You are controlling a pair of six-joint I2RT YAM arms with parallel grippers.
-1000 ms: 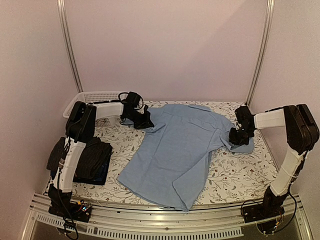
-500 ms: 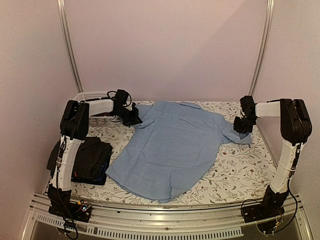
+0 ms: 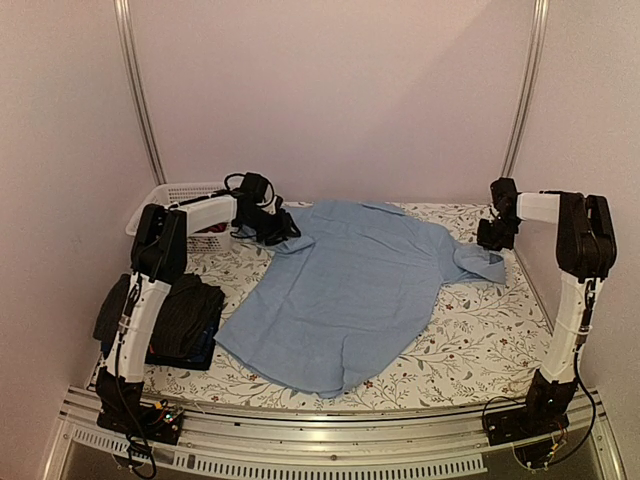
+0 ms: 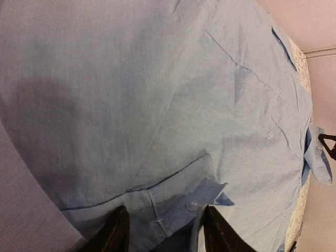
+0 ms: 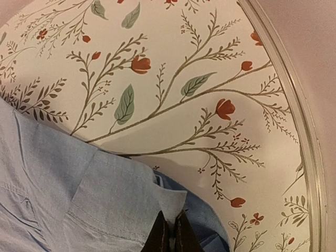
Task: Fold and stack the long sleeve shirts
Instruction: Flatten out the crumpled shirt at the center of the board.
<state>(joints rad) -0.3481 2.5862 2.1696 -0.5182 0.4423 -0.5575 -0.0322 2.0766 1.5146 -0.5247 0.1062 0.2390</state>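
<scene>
On flowered cloth (image 3: 480,340) we are spreading the blue shirt (image 3: 350,290) flat for folding, right gripper (image 5: 170,233) pinching the sleeve (image 5: 121,194) under it, left gripper (image 4: 165,215) parted.

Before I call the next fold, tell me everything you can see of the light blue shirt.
The light blue shirt is thin woven cloth with a collar, and a button shows on one cuff. It lies spread open and mostly flat, lightly wrinkled, on the floral table cover, collar toward the far wall, hem toward the arms. The left gripper has its fingers apart on either side of one sleeve cuff. The right gripper is shut on the other sleeve's end.
</scene>
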